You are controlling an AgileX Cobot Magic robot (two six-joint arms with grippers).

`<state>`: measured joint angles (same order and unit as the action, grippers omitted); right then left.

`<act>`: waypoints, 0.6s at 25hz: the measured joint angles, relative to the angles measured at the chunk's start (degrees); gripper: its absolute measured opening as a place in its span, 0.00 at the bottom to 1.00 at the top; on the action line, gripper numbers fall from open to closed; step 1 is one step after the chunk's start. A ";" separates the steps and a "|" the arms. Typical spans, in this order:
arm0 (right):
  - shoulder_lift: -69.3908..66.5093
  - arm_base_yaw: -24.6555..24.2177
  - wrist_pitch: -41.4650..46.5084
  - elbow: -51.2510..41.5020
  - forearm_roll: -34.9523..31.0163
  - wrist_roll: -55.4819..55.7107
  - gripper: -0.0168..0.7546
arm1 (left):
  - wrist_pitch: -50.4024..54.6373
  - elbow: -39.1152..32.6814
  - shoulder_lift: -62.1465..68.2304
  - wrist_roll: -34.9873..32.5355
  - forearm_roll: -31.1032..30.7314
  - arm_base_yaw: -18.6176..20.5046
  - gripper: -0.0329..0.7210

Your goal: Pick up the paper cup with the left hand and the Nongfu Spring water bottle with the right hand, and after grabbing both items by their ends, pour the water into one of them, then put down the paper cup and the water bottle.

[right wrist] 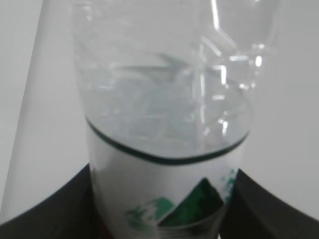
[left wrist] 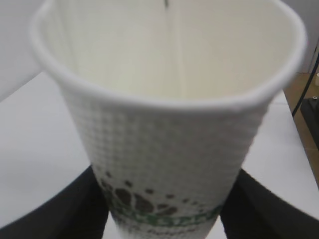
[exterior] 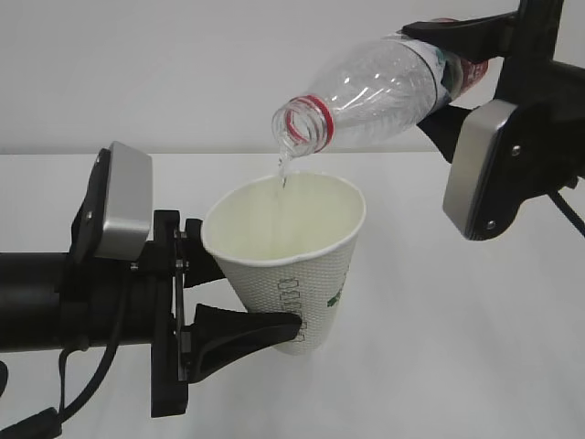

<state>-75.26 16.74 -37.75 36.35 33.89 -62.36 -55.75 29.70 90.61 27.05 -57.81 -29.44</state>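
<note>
While tilted bottle [exterior: 384, 87] trickles water [exterior: 283, 172], cup [exterior: 292, 265] seems nearly empty.

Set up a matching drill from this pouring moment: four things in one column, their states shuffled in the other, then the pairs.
Column one:
1. paper cup
2. Nongfu Spring water bottle
3. water
4. table

Column two:
A. tilted with its open mouth down, held by the right gripper
B. white surface under both arms
C. held off the table near its base by the left gripper, slightly tilted
D. falling in a thin stream into the cup

Pairs: 1-C, 2-A, 3-D, 4-B
</note>
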 joint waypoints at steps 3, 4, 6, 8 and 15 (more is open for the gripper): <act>0.00 0.00 0.00 0.00 0.00 0.00 0.61 | 0.00 0.00 0.00 0.00 0.00 0.00 0.66; 0.00 0.00 0.00 0.00 0.00 -0.07 0.61 | 0.00 0.00 0.00 0.00 0.00 0.00 0.66; 0.00 0.00 0.00 0.00 0.00 -0.07 0.61 | 0.00 0.00 0.00 0.00 0.00 0.00 0.66; 0.00 0.00 0.00 0.00 0.00 -0.21 0.61 | 0.00 0.00 0.00 0.00 0.00 0.00 0.66; 0.00 0.00 -0.10 0.00 0.00 -0.21 0.61 | 0.00 0.00 0.00 0.00 0.00 0.00 0.66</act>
<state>-75.26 16.74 -37.85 36.35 33.89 -62.56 -55.75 29.70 90.61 27.05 -57.81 -29.44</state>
